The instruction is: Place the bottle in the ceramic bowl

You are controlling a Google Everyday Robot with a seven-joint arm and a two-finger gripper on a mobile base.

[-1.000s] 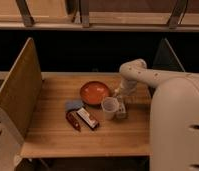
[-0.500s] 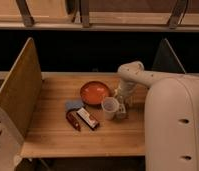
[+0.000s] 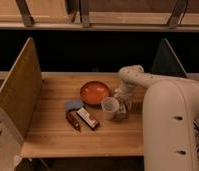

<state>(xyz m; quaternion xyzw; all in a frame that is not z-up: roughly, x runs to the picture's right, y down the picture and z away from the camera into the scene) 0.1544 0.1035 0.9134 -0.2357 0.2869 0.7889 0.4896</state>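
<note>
One ceramic bowl (image 3: 94,92) is sitting mid-table, its glossy orange inside lying bare. One white cup (image 3: 110,106) is standing just off the bowl's right rim, contents too dim to tell. The gripper (image 3: 122,109) is reaching down right beside the cup. The bottle (image 3: 121,115) is showing as one pale shape right at it. How wide the gripper is standing, or whether it is holding the bottle, I cannot tell. One red-and-white packet (image 3: 88,118), one blue pad (image 3: 73,104) and one dark red item (image 3: 73,120) are lying left of the cup.

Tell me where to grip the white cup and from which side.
Probably the rim, from above: the white cup stands upright, mouth open. Its sides are crowded: the ceramic bowl behind-left, the red-and-white packet front-left, and the gripper low beside it on the picture's right.
</note>
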